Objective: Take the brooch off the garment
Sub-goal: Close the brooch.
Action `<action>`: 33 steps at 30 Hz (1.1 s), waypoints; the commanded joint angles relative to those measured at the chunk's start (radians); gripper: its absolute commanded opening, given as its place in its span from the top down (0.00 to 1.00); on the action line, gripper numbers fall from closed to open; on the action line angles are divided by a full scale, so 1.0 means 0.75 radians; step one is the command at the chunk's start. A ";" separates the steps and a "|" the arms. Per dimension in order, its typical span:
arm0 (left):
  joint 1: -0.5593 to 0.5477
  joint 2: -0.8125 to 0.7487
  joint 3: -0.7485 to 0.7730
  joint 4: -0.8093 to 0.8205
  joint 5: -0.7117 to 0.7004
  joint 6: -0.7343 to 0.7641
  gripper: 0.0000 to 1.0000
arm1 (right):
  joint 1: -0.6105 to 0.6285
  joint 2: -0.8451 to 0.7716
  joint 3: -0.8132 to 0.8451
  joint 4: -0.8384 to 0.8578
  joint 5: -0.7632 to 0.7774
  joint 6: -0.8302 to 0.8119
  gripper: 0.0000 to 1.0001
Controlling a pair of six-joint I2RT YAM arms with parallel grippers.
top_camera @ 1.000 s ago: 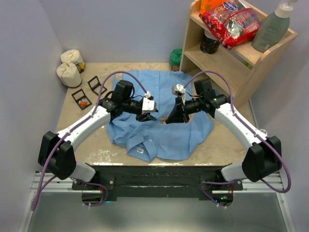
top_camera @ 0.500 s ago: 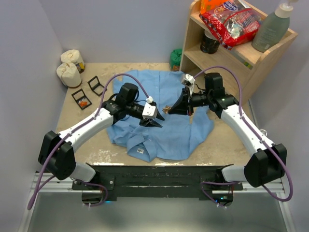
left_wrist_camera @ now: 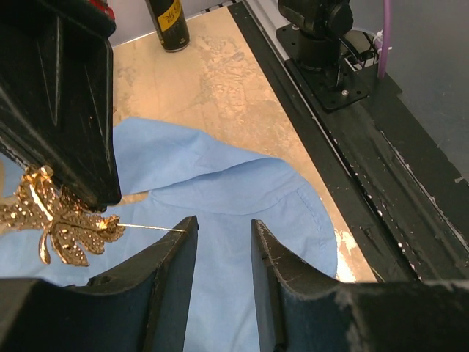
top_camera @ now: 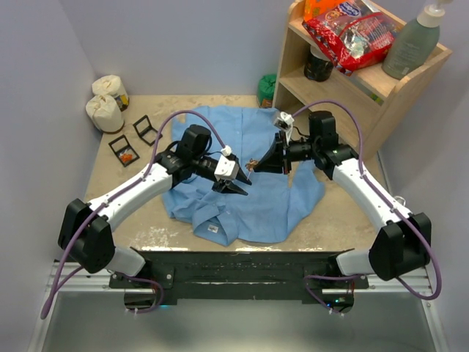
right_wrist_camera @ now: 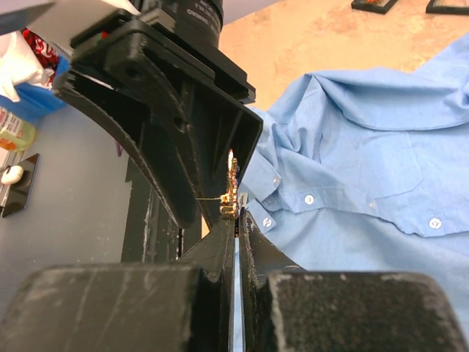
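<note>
Brooch lifted off the shirt and held above it.

The sandy, mottled desk carries the garment, a soft light-blue shirt spread rumpled across the middle, with small white buttons down its front and the collar toward the near edge. Over the shirt's middle the right fingers, hard black plastic, are pressed together on the brooch. The left fingers stand parted just to its left with nothing between them. The brooch is a gold, leaf-shaped piece, grainy with tiny stones, and its thin straight pin is bare and seemingly clear of the cloth. On that showing the removal itself looks done, and what seems left is working on the brooch's open pin with the left fingers before setting it down.
</note>
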 commanded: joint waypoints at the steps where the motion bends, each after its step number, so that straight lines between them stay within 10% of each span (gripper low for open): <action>1: -0.012 -0.005 0.054 0.010 0.056 -0.017 0.60 | 0.001 0.024 -0.022 0.075 0.011 0.044 1.00; 33: -0.046 0.089 0.134 0.065 -0.085 -0.085 0.59 | 0.034 -0.031 -0.145 0.032 -0.040 0.032 1.00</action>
